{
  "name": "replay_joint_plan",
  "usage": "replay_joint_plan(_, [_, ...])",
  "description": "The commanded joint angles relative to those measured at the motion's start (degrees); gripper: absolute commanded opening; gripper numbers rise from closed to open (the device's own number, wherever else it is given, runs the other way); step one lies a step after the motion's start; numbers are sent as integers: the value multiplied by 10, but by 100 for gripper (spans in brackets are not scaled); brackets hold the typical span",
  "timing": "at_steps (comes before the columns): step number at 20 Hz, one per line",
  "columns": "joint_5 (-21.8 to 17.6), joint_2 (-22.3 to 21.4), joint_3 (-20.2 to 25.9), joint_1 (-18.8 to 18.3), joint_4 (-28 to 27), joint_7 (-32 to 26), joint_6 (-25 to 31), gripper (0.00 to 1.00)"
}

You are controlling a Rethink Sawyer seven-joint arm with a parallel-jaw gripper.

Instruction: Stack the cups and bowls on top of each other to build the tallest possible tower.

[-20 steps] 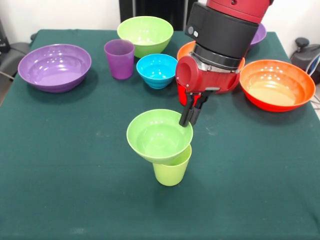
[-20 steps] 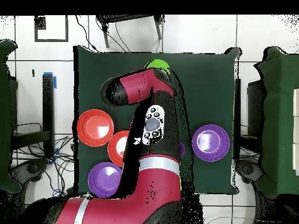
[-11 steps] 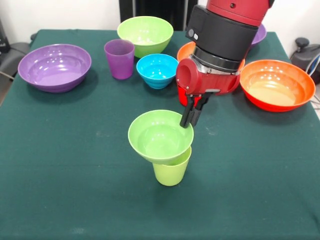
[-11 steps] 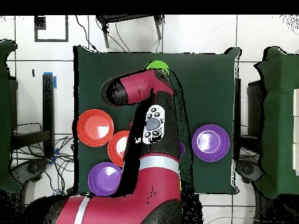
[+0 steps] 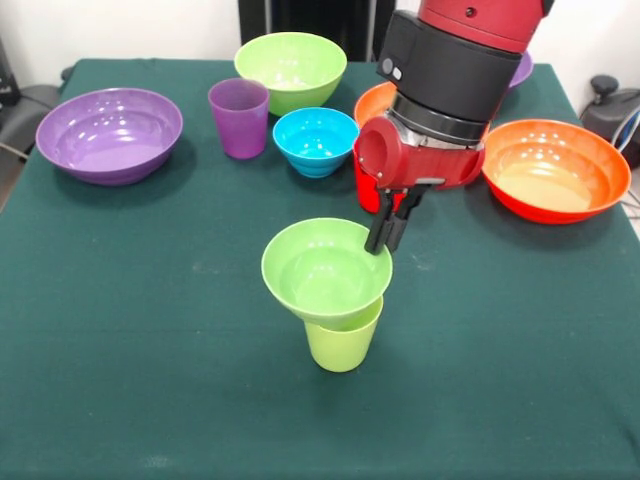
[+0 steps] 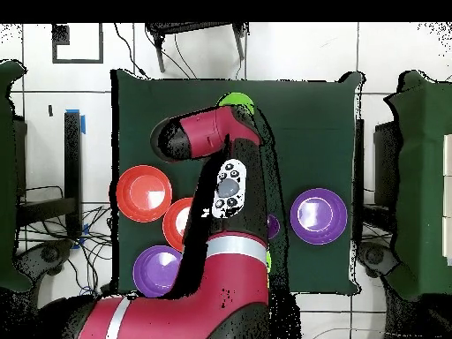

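Green tablecloth [image 5: 150, 330]: small lime-green bowl [image 5: 325, 272] above lime-green cup [image 5: 342, 345], tool [image 5: 383, 232] pinching rim.

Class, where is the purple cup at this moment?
In the front view, the purple cup stands upper left, between the wide purple bowl and the small blue bowl.

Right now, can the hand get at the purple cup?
Probably not yet: the hand is shut on the rim of the small green bowl above the green cup. The purple cup itself stands uncovered.

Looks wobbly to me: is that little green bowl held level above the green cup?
Tilted. The small green bowl leans toward the camera above the cup, with the hand pinching its right rim.
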Motion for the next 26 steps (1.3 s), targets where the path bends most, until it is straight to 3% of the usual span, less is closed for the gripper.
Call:
replay_joint_plan(1, [12, 3, 14, 24, 35, 100, 5, 0])
replay_joint_plan(26, [31, 6, 0, 35, 42, 91, -21, 0])
